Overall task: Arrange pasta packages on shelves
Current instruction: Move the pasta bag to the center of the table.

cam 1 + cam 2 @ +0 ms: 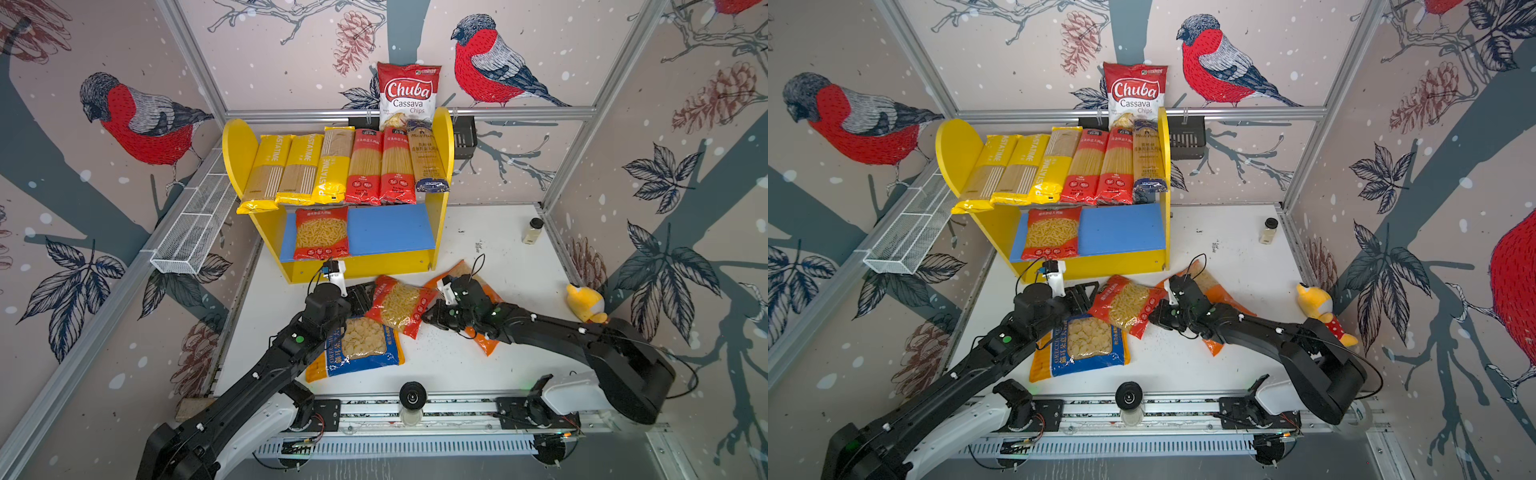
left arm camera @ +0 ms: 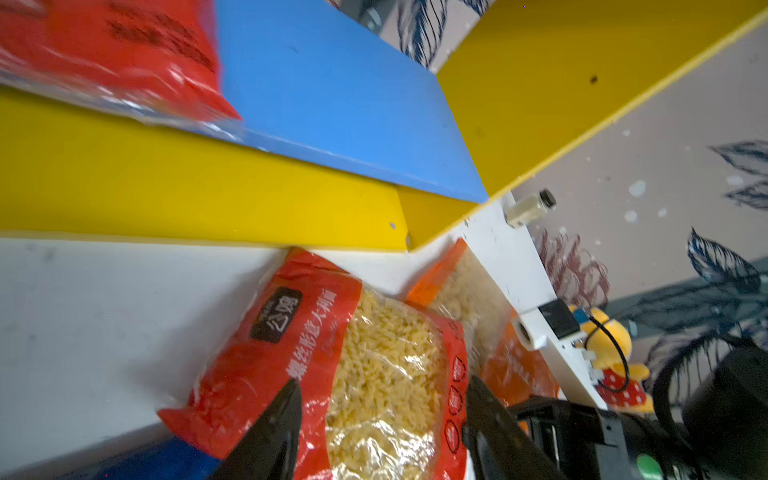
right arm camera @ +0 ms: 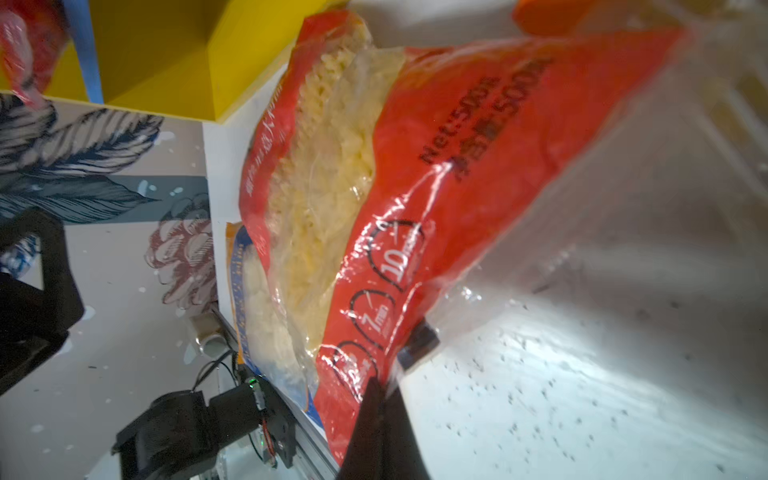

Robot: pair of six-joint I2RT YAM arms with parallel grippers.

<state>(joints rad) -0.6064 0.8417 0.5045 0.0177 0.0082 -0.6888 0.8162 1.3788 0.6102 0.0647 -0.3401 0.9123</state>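
White table (image 1: 478,232), Chuba Cassava Chips bag (image 1: 408,93), PASTATIME packs (image 1: 297,168)

Orange bag (image 1: 487,345): middle hidden under right arm (image 1: 540,328), both top views.
Blue-yellow bag (image 1: 361,347): upper left corner under left arm (image 1: 291,345).
Chips bag (image 1: 409,93): foot behind shelves (image 1: 239,145).
Black basket (image 1: 464,139): mostly behind shelves.
Jar (image 1: 532,230): label too small to read.
Loose red bag (image 3: 478,145): print blurred, right wrist view.
Right gripper (image 3: 380,386): fingers cut off at frame edge.
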